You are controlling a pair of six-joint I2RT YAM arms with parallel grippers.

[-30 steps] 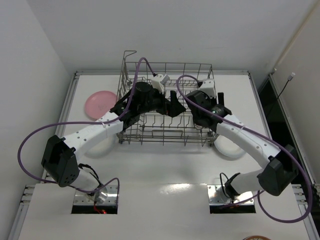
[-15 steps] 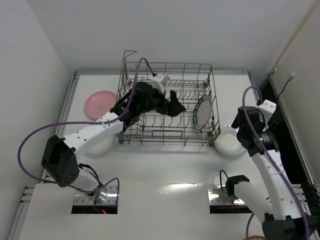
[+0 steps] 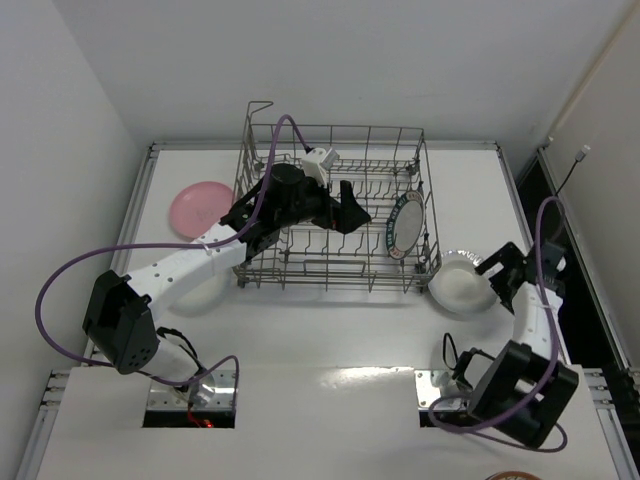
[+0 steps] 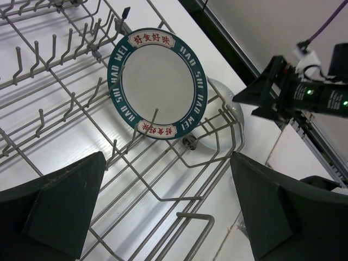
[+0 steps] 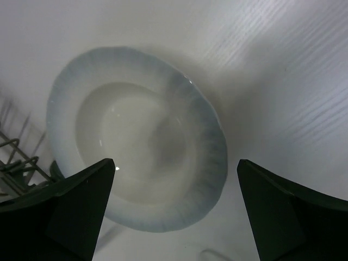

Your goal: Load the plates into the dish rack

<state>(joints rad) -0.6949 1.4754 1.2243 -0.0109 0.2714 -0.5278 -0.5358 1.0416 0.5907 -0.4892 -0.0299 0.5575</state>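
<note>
The grey wire dish rack (image 3: 330,272) stands at the back middle of the table. The patterned-rim plate (image 3: 407,226) stands upright between tines at its right end, and also shows in the left wrist view (image 4: 157,81). My left gripper (image 3: 345,212) is open and empty above the rack (image 4: 179,185), left of that plate. The pink plate (image 3: 200,207) lies flat to the left of the rack. A white plate (image 3: 460,288) lies flat off the rack's right front corner. My right gripper (image 3: 497,270) is open and empty just above its right side (image 5: 136,136).
A white rounded shape (image 3: 212,292) under my left forearm may be another white plate; it is mostly hidden. The table's right edge and a dark gap run close beside my right arm. Walls enclose the back and the left.
My right arm has pulled out of the rack and swung right and down over the white plate. The patterned-rim plate is left standing in the rack. My left arm has barely moved.
</note>
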